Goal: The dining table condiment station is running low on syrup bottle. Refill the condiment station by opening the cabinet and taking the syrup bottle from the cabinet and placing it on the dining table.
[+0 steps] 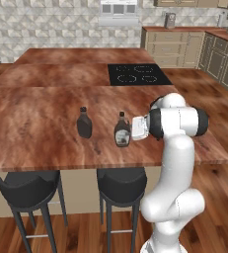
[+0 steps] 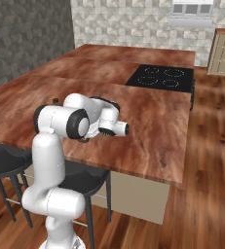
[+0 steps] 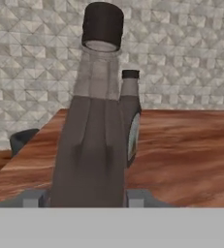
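The syrup bottle, dark brown with a black cap and a pale label, stands upright on the dining table near its front edge. My gripper reaches in level from the right, and its fingers hug the bottle's lower body. In the hand view the syrup bottle rises between the two fingertips of the gripper, with no gap showing on either side. The cabinet is at the far right.
A slimmer dark bottle stands a hand's width left of the syrup bottle, and shows behind it as a second bottle. Black stools sit under the front edge. A black cooktop lies further back. Tan drawer units line the far right.
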